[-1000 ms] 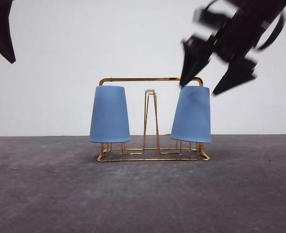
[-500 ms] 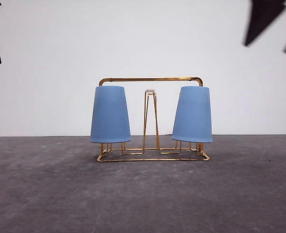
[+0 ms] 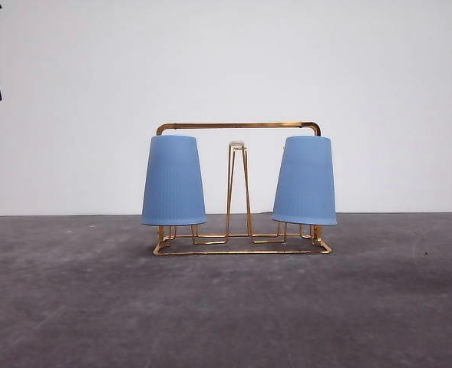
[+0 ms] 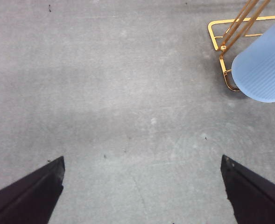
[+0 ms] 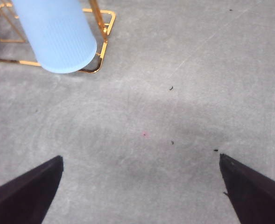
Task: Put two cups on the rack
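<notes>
On the rack (image 3: pixel 238 125), front view: both cups (image 3: pixel 173 181) (image 3: pixel 305 181) sitting inverted over prongs, draining, pale blue, ribbed | left wrist: left gripper (image 4: pixel 142 191) gaping wide, holding nothing, table (image 4: pixel 104 93) below | right wrist: right gripper (image 5: pixel 139 189) spread wide, empty, hanging near cup (image 5: pixel 58 35).

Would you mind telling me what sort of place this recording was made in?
Probably a bare lab or test bench, not a kitchen: a plain white wall, a grey tabletop, and on it just a gold wire rack holding two inverted blue cups.
</notes>
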You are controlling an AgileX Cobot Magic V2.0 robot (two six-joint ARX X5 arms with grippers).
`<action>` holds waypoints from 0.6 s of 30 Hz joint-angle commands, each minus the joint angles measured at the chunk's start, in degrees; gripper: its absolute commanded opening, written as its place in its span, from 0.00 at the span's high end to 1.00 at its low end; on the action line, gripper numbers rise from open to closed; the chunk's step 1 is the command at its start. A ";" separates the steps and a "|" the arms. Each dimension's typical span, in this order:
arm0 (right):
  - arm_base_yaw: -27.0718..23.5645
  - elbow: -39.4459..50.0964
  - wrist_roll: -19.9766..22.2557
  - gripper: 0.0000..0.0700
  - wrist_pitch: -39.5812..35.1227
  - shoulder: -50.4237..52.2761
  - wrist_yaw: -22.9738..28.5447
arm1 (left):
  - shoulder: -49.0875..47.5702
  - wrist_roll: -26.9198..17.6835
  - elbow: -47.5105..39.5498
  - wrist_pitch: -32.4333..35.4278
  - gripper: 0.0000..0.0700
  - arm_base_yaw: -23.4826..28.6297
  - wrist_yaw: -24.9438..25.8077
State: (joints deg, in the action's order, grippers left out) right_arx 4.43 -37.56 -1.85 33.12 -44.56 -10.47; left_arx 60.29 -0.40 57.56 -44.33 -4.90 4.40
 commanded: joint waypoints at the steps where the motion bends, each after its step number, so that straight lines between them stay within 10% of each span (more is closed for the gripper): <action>1: -0.07 -0.35 -0.69 0.73 -0.44 -0.27 0.04 | 0.39 0.00 0.48 0.29 0.46 0.02 0.13; 3: -0.07 -0.35 -0.35 1.00 -0.55 -0.26 0.06 | 0.39 -0.03 0.48 0.15 1.00 0.02 0.13; 18: -0.07 -0.35 -3.69 0.99 -1.14 -0.28 0.02 | 0.37 0.91 0.50 -0.16 0.97 0.02 0.26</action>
State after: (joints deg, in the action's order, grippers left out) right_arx 4.40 -37.56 -4.74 32.45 -44.56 -10.56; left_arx 60.29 0.05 57.56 -44.82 -4.89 4.47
